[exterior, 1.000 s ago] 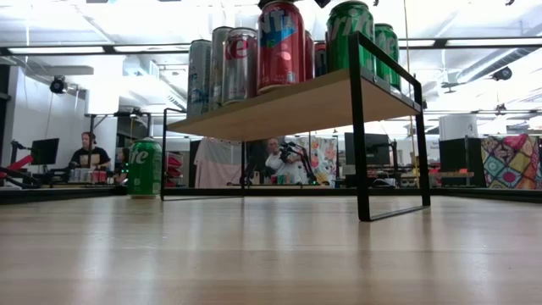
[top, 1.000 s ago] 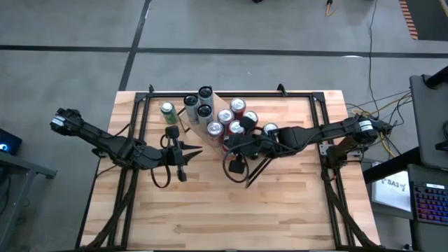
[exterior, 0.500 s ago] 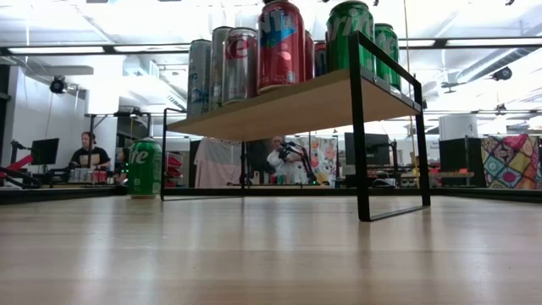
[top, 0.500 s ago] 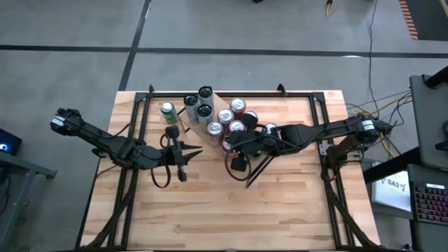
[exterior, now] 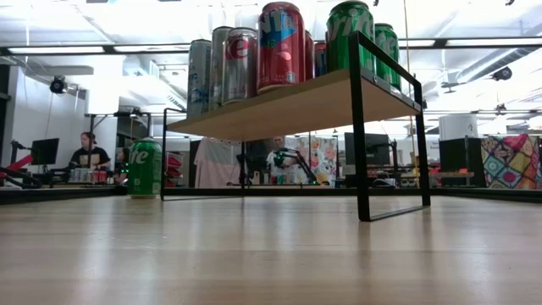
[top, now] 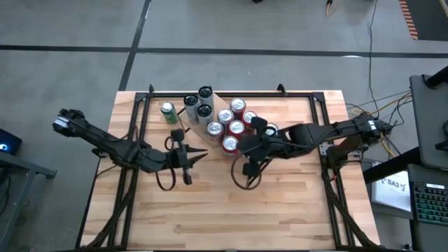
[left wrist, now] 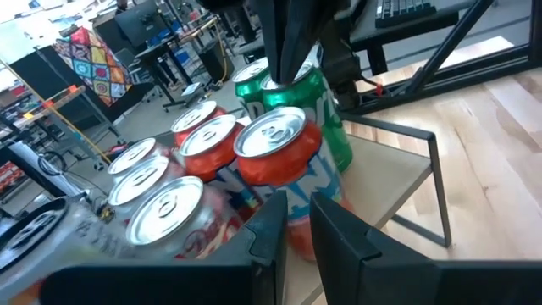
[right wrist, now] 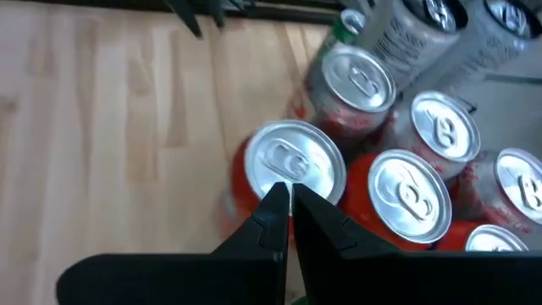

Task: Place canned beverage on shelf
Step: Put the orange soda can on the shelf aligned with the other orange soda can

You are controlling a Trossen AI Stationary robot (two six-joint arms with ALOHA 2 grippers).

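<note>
The shelf (top: 222, 102) stands at the table's far middle, its board (exterior: 279, 106) carrying several upright cans. The nearest one is a red can (top: 229, 143), at the board's near edge (exterior: 281, 42). My right gripper (top: 241, 145) is shut and hangs just above and to the right of that can's top (right wrist: 292, 165), pointing down at a slant. My left gripper (top: 201, 155) is shut with nothing between its fingers (left wrist: 296, 224). It points level at the cans from the shelf's left. A green can (top: 168, 112) stands by itself on the table, left of the shelf (exterior: 145, 168).
The shelf's black end frame (exterior: 360, 127) stands on the tabletop, with open room under the board. The table's black rails (top: 140, 140) run along its left and right sides. Bare wood lies across the table's near half (top: 224, 210). People sit in the room behind.
My right gripper has risen and drawn back toward the table's right edge, off the red can at the shelf's near edge. That can's top now shows uncovered from above. The can stands where it was.
</note>
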